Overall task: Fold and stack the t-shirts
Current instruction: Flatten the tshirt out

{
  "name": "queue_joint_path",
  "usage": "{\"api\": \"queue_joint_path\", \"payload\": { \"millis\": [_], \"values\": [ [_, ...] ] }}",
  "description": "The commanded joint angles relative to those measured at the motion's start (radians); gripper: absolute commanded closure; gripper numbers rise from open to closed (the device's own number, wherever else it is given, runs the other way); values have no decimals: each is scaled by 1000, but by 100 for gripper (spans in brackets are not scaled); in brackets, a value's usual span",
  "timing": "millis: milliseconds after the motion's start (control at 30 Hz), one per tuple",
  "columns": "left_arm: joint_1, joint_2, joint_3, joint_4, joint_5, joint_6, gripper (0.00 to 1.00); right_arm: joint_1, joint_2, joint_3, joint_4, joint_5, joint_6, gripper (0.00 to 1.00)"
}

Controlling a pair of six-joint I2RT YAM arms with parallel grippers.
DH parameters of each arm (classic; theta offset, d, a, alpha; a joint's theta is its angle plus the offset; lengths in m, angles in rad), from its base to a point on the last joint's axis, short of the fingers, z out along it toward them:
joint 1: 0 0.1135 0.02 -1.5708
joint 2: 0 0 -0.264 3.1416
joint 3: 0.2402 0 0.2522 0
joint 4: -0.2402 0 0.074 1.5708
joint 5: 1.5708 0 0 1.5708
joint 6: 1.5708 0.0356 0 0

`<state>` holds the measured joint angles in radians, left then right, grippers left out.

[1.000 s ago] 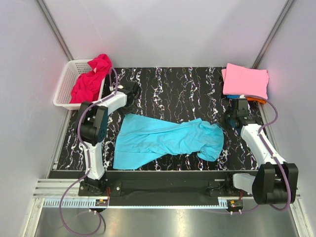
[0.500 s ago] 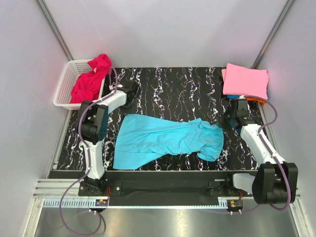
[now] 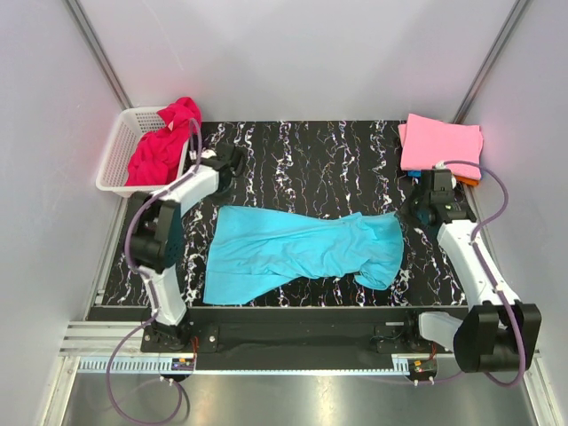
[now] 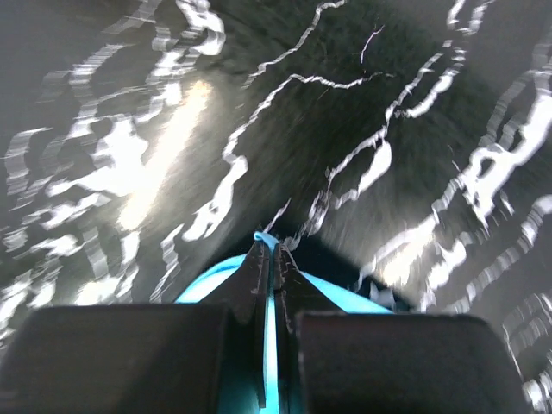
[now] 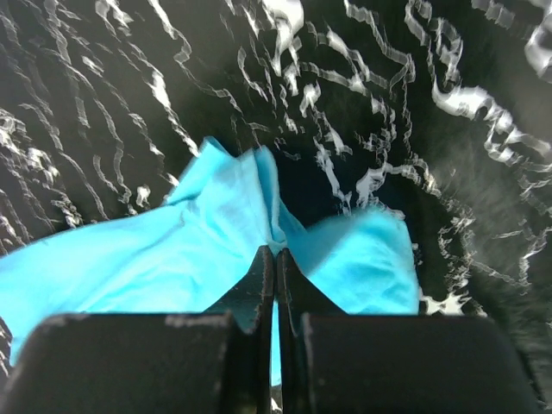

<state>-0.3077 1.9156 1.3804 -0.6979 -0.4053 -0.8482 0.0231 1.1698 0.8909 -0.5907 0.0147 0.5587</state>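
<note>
The left claw (image 4: 269, 248) and the right claw (image 5: 274, 254) were each clamped shut on an edge of the cyan shirt (image 3: 302, 248) lying on the bench (image 3: 311, 151).

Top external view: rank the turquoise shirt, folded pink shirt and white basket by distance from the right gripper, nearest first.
1. The turquoise shirt: mid-table, its corner pinched by the right gripper.
2. The folded pink shirt: far right corner.
3. The white basket: far left corner.
</note>
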Motion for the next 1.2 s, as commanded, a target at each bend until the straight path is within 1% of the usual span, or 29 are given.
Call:
{"api": "queue_joint_path", "payload": {
  "millis": [0,33,133,167,267,300,367,400,500,633,667,800,1000,1067,1167],
  "values": [
    [7,-196,-24,-11,-53,44,100,-6,-61,168,-78,90,-89,100],
    [9,-255,-29,-17,-55,55,100,-6,-68,198,-118,97,-104,100],
    [9,-348,-24,-57,-49,77,100,-6,-91,308,-173,107,-95,100],
    [9,-412,-12,-69,-44,81,100,-5,-105,333,-193,102,-95,100],
    [9,-510,11,-115,-9,112,100,-5,-145,454,-257,91,-100,100],
    [9,-579,26,-129,3,121,100,-6,-148,535,-280,82,-112,100],
    [9,-645,55,-141,54,152,100,-5,-147,658,-351,74,-144,100],
    [9,-718,65,-144,98,179,100,-6,-157,690,-366,70,-160,100],
    [9,-843,112,-146,195,240,100,-6,-182,804,-400,44,-201,100],
    [9,-967,184,-149,267,300,100,-5,-205,950,-441,-13,-262,100],
    [9,-987,212,-150,282,311,100,-8,-209,1000,-449,-39,-272,100],
    [9,-1089,255,-150,359,337,100,-6,-260,1091,-483,-70,-309,100],
    [9,-1242,250,-150,470,366,100,-6,-335,1220,-501,-90,-336,100],
    [9,-1277,253,-150,471,380,100,-6,-335,1269,-494,-116,-333,100],
    [9,-1278,275,-156,409,408,100,-8,-306,1303,-454,-136,-329,100]
  ]
}}
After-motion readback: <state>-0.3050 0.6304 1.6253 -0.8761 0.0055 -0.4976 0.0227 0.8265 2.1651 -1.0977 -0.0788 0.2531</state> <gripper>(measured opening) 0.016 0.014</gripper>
